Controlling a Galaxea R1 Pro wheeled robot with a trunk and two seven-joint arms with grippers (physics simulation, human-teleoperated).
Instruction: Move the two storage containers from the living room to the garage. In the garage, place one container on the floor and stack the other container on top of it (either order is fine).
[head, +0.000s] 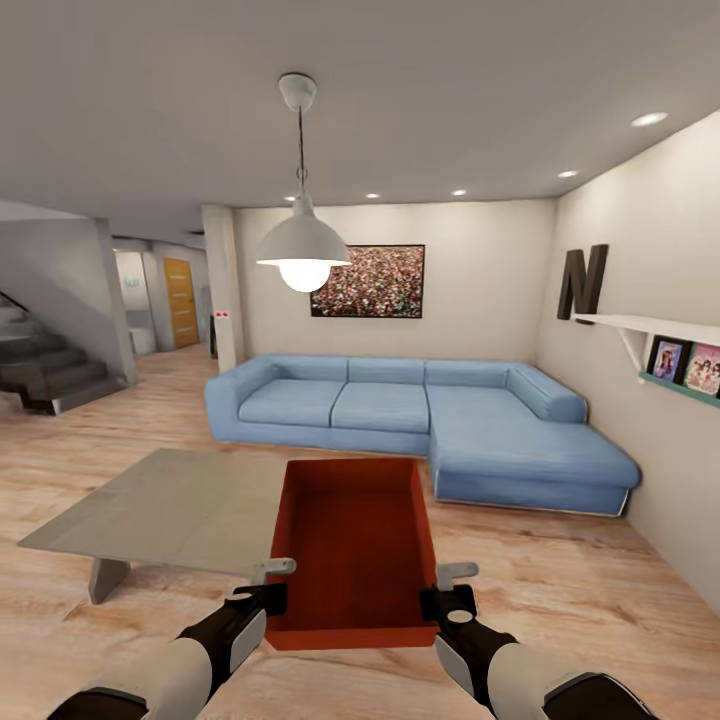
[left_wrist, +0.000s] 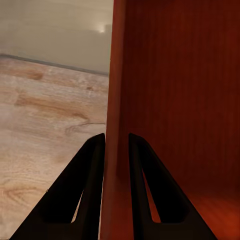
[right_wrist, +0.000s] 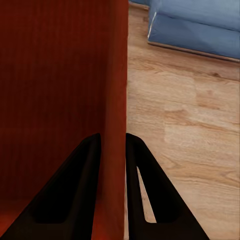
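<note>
Storage container (head: 355, 545) – held both sides

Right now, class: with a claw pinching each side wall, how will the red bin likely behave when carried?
The storage container probably stays stiff: its straight walls show no bowing where the left claw and right claw pinch them. It looks empty, so likely light. Its smooth walls might slip between the fingers.

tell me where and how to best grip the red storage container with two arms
By the two long side walls, near the end closest to the robot, one arm per side. The storage container is lidless with thin straight walls, so fingers can straddle a rim. The left gripper and right gripper each pinch a wall that way.
</note>
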